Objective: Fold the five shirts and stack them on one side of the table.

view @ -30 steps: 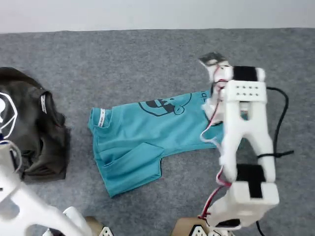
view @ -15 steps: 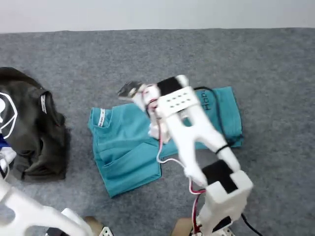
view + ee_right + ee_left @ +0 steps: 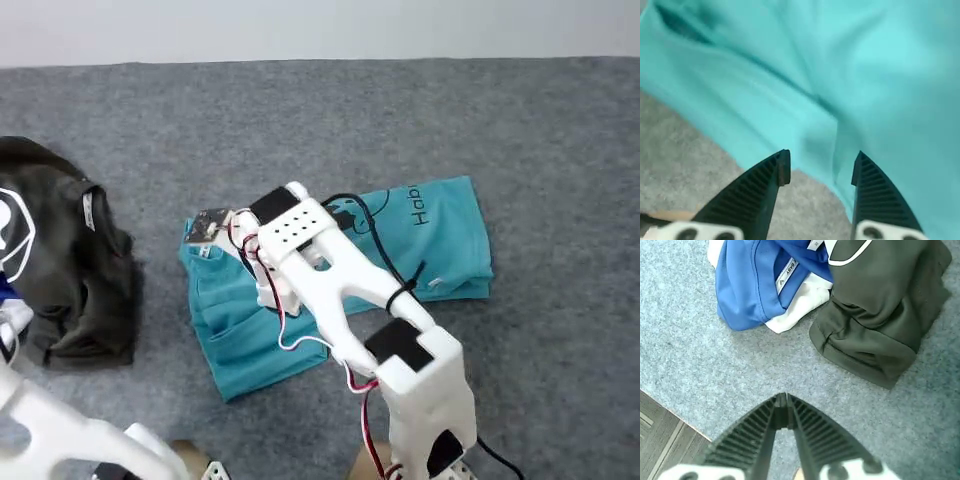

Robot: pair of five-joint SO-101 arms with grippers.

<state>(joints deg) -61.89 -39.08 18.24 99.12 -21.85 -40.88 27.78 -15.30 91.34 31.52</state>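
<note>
A grey felt-covered table (image 3: 330,110) seen from above, with my two white arms reaching in from the near edge.

My right claw (image 3: 212,228) hangs over the collar end of a teal shirt (image 3: 445,240) lying near the middle of the table. In the right wrist view the claw (image 3: 822,155) is released, its jaws spread apart over the shirt's edge (image 3: 865,65) where cloth meets felt, grasping nothing. The teal shirt looks partly folded: its lower part is doubled over into a narrower panel, but the shape is uneven and it lies well apart from the pile.

My left claw (image 3: 786,397) is clenched with nothing in it, hovering above bare felt near the pile on my left side of the table. There a dark olive shirt (image 3: 880,305) sits bundled, touching a blue shirt (image 3: 750,285) and a white shirt (image 3: 797,315) tucked between them. From above, the olive shirt (image 3: 60,260) lies at the table's left edge.

I judge the task a little past halfway: three shirts are gathered on one side, though loosely stacked, the teal one needs finishing and carrying over, and I count four shirts of the five.
</note>
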